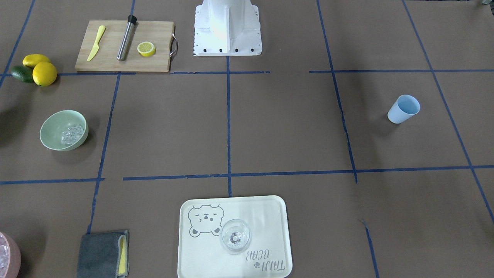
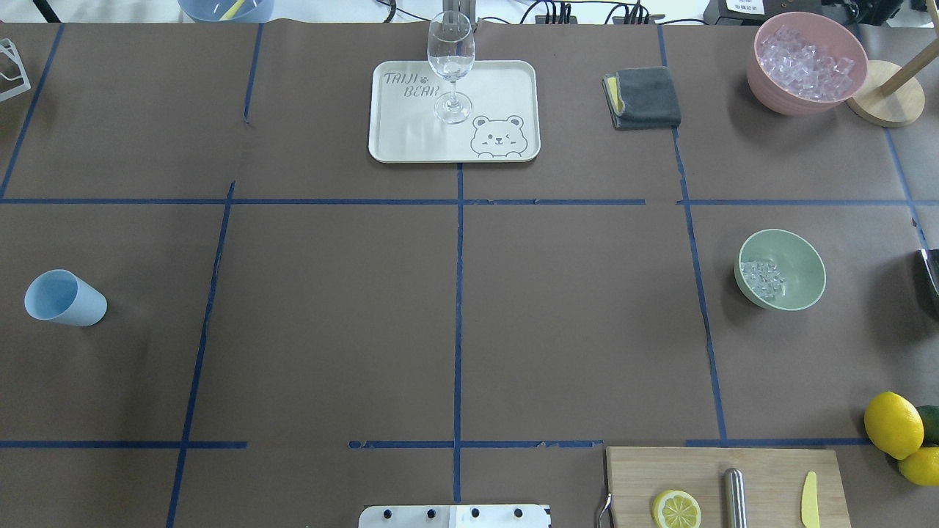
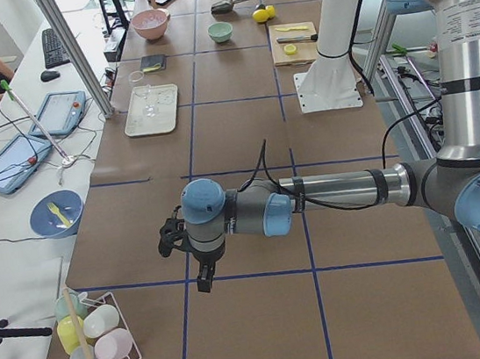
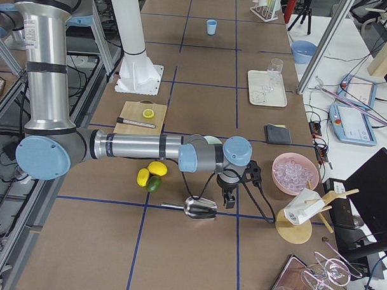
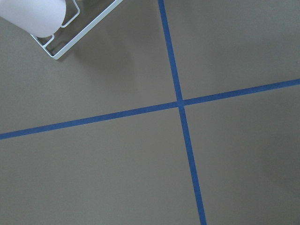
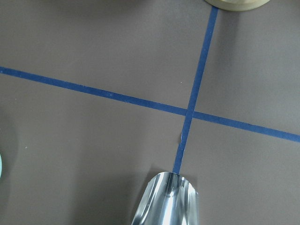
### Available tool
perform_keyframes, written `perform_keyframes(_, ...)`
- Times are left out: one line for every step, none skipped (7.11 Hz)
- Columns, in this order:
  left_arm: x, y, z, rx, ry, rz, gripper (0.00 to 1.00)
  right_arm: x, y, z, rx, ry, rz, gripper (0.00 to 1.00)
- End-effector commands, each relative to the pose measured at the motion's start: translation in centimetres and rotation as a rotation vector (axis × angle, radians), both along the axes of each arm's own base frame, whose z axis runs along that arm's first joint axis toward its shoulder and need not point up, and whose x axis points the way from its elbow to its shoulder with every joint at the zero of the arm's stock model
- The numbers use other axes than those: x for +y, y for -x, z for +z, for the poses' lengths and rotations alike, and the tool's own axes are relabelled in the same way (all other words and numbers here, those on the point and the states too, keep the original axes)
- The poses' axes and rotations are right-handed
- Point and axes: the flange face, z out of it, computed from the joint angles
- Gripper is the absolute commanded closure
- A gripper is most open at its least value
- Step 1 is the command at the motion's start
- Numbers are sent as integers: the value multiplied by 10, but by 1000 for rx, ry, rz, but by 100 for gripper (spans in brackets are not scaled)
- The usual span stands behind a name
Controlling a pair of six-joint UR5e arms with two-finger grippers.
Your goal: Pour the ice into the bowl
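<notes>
Ice (image 1: 72,134) is seen lying in the bowl (image 1: 49,135), near the right pincer (image 4: 230,200) on its inward side, so the pour is judged done. A clean lift away from the metal scoop (image 4: 201,209), which rests on the table (image 4: 177,246) just beside that pincer, seems called for next. Both arms are stretched out low with the pincers pointed down, the left pincer (image 3: 204,280) above the table. How far either pincer is opened cannot be told.

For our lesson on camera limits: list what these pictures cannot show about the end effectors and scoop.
Left end effector: exterior left only, too small; exact gap unclear.
Right end effector: exterior right only; same.
Scoop: right wrist view's bottom edge cuts it.
</notes>
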Motion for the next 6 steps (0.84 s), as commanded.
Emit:
perform_keyframes(-2, -1, -1, -3, -4, 2, 0, 4, -1, 5, 9, 10, 2, 0)
perform_keyframes(-8, -1, -6, -7, -10, 0, 0, 6, -1, 3, 6, 10, 5, 0)
perform_keyframes(-9, -1, -7, -3, -12, 1, 0, 5, -1, 0, 5, 2, 4, 0)
perform_keyframes(-8, -1, -6, -1, -11, 1, 0, 5, -1, 0, 5, 2, 4, 0)
perform_keyframes(-8, -1, -6, -1, -12, 1, 0, 4, -1, 0, 5, 3, 4, 0)
perform_keyframes(-8, -1, -6, -1, -11, 0, 0, 3, 0, -4, 2, -5, 3, 0)
